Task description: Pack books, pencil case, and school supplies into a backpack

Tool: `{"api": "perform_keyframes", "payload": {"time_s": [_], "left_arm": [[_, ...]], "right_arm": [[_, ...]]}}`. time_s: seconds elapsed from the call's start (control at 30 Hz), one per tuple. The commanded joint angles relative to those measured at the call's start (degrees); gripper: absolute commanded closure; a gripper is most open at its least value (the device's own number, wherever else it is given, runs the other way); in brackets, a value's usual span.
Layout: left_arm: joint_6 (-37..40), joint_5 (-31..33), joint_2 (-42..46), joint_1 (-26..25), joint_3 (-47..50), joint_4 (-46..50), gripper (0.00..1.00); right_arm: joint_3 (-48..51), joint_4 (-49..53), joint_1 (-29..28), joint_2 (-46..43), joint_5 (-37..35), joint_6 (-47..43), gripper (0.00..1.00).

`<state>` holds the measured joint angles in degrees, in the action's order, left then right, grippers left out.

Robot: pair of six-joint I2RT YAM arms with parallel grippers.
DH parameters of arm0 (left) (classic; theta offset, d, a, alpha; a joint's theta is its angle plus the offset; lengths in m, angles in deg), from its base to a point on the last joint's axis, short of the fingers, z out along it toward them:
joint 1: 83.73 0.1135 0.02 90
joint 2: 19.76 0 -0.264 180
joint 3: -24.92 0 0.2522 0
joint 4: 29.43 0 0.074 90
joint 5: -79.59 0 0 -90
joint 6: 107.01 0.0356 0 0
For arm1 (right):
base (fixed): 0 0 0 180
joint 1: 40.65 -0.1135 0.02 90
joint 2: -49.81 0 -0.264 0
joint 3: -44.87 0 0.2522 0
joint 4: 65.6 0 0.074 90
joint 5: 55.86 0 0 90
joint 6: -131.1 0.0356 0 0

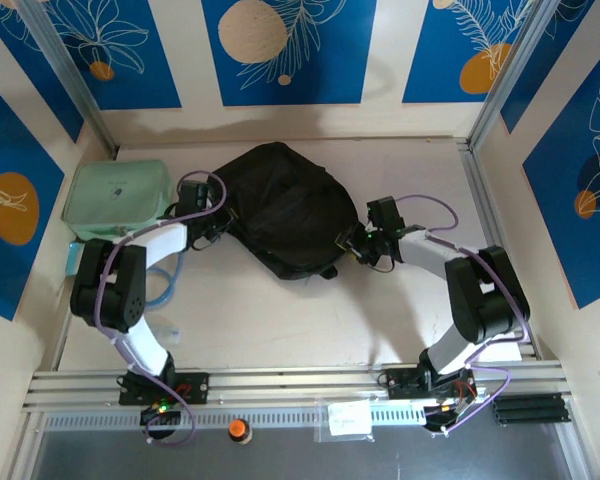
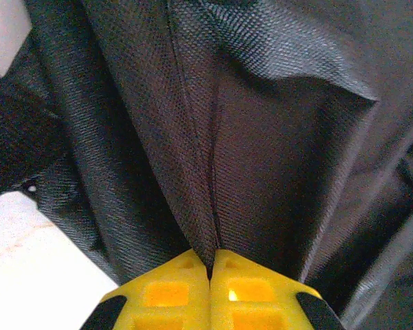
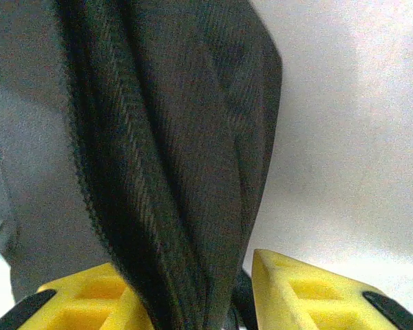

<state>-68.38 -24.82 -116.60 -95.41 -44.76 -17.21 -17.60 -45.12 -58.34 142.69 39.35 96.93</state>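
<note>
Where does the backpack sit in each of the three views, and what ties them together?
Top external: backpack at centre, toward the far side.
Left wrist: backpack fabric across most of the frame, a fold pinched in the left fingers.
Right wrist: backpack left and centre, a fold between the right fingers.
Shared landmark: pale table, lower left in left wrist, right side in right wrist.

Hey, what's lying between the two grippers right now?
The black backpack, as the top view shows: the left gripper sits at its left edge and the right gripper at its right edge.
</note>
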Motion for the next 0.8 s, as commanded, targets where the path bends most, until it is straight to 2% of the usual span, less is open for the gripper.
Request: {"api": "perform_keyframes", "payload": {"time_s": [0.0,0.17,0.27,0.37,0.5,0.63,0.77], "left_arm": [[1.06,-5.40,5.46,-0.10,-1.38,-0.92,1.00],[0.51,-9.80,7.50,-0.79,-1.91,-2.09,1.00],[0.18,-10.54,7.72,-1.29,-2.00,-2.73,1.00],[-0.36,-10.50,7.58,-1.50,-2.07,-3.48,1.00],[-1.60,-10.41,6.84,-2.16,-2.02,-5.23,1.00],[-3.51,-10.03,5.97,-3.16,-1.78,-7.99,1.00],[-4.27,-6.51,5.77,-4.84,-1.82,-7.47,1.00]], "right_arm": [[-3.21,-1.90,1.87,3.53,-0.16,-1.88,0.64],[-8.68,-1.60,4.68,9.43,-1.25,-6.54,0.64],[-11.21,0.46,7.01,10.46,-0.13,-8.68,0.58],[-11.25,3.78,8.47,6.52,-1.57,-10.28,0.50],[-11.19,12.28,8.78,-1.64,-7.82,-12.22,0.40],[-12.08,20.12,7.26,-7.80,-10.65,-11.98,0.39],[-14.86,25.79,3.15,-10.91,-6.41,-8.83,0.40]]}}
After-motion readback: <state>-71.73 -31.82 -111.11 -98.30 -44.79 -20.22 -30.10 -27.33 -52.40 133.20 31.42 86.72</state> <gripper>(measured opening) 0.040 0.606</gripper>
